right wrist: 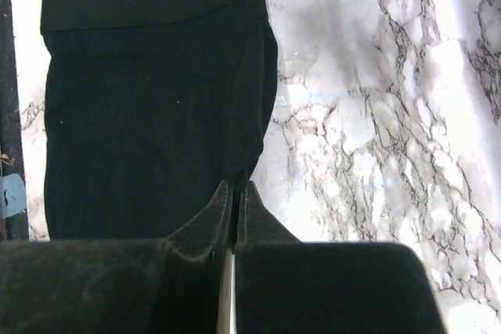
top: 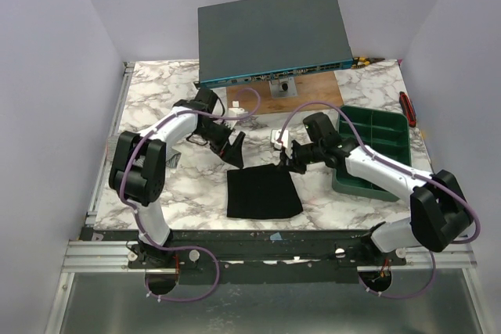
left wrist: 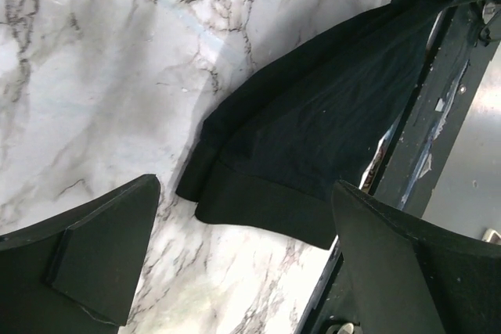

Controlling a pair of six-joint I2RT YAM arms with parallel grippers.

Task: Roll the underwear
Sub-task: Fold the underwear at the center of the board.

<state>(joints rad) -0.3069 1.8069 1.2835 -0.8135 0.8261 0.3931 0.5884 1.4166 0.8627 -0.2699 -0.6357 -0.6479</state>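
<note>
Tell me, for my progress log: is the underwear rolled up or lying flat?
Flat, not rolled. The underwear lies as a dark rectangle on the table, no coil at any edge.

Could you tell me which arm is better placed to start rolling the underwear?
Right, I think. The right tool is shut at the far right corner of the underwear, apparently pinching it. The left tool hangs open over the far left corner, touching nothing.

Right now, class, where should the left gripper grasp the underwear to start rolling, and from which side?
Probably the waistband at its far corner, from above on the left: the underwear lies flat, that edge is thicker, and the open left gripper hovers there.
</note>
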